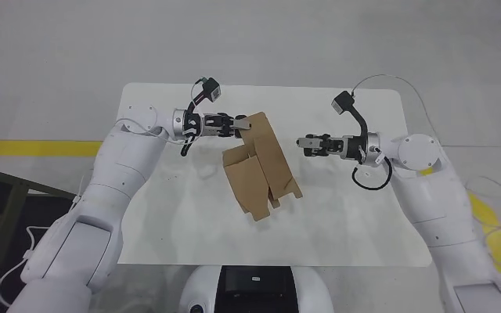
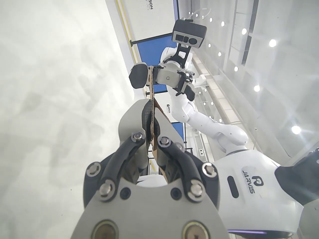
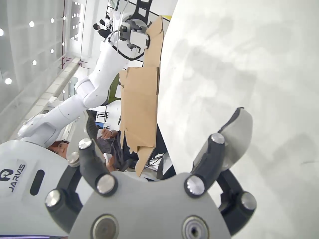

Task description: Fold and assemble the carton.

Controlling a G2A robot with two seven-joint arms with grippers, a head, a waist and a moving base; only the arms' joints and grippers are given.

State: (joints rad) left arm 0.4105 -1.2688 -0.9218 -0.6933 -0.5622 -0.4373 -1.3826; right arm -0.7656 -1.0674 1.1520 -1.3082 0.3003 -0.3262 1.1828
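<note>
A flat brown carton (image 1: 262,168) hangs tilted over the middle of the white table (image 1: 352,227), its flaps pointing toward the front edge. My left gripper (image 1: 243,125) is shut on the carton's far left corner; in the left wrist view its fingers (image 2: 150,115) pinch the cardboard edge (image 2: 150,85). My right gripper (image 1: 300,143) is held a little to the right of the carton, apart from it, and stands wide open (image 3: 164,114) with nothing between its fingers. From the right wrist view the carton (image 3: 139,100) appears face-on, with the left gripper (image 3: 147,42) at its far end.
The table's right half and front strip are bare white surface. A yellow floor line (image 1: 47,147) runs past the table on both sides.
</note>
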